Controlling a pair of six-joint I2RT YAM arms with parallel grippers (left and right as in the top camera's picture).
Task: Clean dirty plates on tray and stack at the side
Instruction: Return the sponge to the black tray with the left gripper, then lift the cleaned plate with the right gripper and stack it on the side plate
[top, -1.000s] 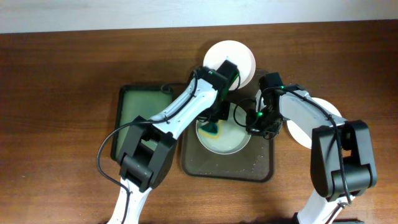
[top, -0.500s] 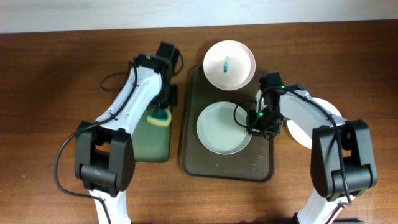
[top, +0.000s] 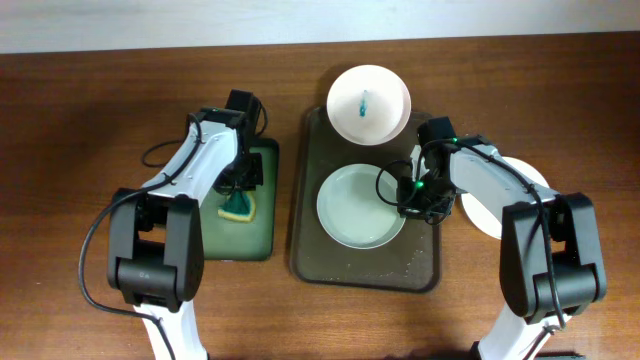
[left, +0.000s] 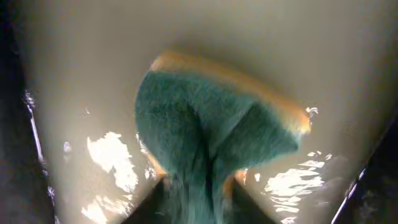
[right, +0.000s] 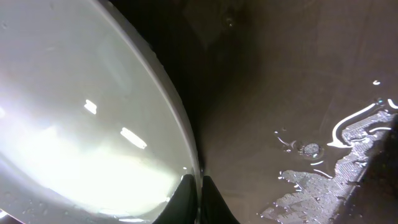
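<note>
Pinching the right-hand rim of the wiped plate, my right tool has its two tips drawn together on that thin edge, one above and one below as far as the close view lets me judge. The plate lies in the middle of the tray, its centre to the left of my grip.

What the next move turns on, I judge, is the side plate. It lies on the bench just past the tray's right rim, directly to the right of my right tool and partly under that arm. The carry would therefore go rightward, and the right arm is by far the nearer.

Farther off, the smeared plate sits over the tray's far edge, a teal mark at its centre, not yet wiped. Well to the left, my left tool is opening to let go of the sponge, which is dipped in the green tray.
</note>
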